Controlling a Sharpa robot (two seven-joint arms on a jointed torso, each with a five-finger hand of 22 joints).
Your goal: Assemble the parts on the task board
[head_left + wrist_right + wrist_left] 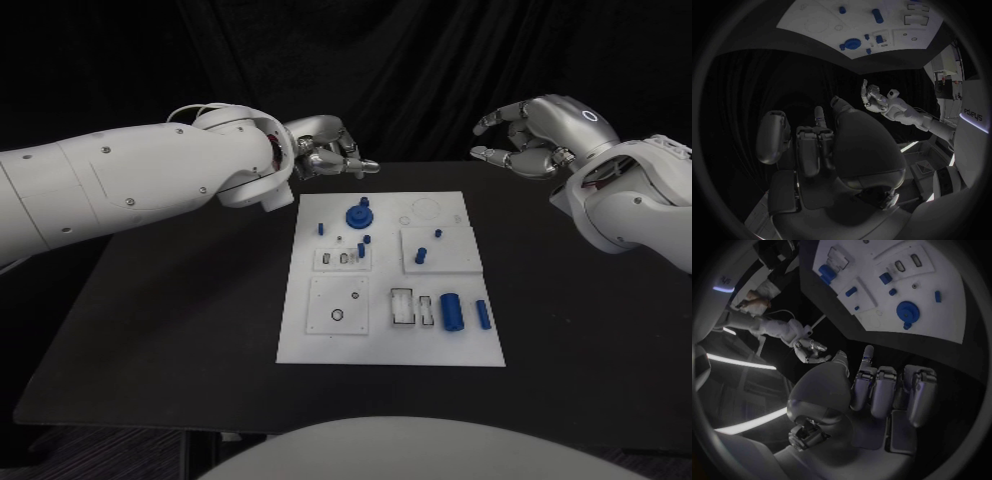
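Nearest the camera, the flat white task board is lying in the middle of the black table. Smooth blue round parts are sitting on it: a fat cylinder at 4 o'clock and a round wheel-shaped piece at 11 o'clock. Up at 10 o'clock the shiny left hand is hanging with fingers curled, holding nothing. At 2 o'clock the right hand is doing likewise.
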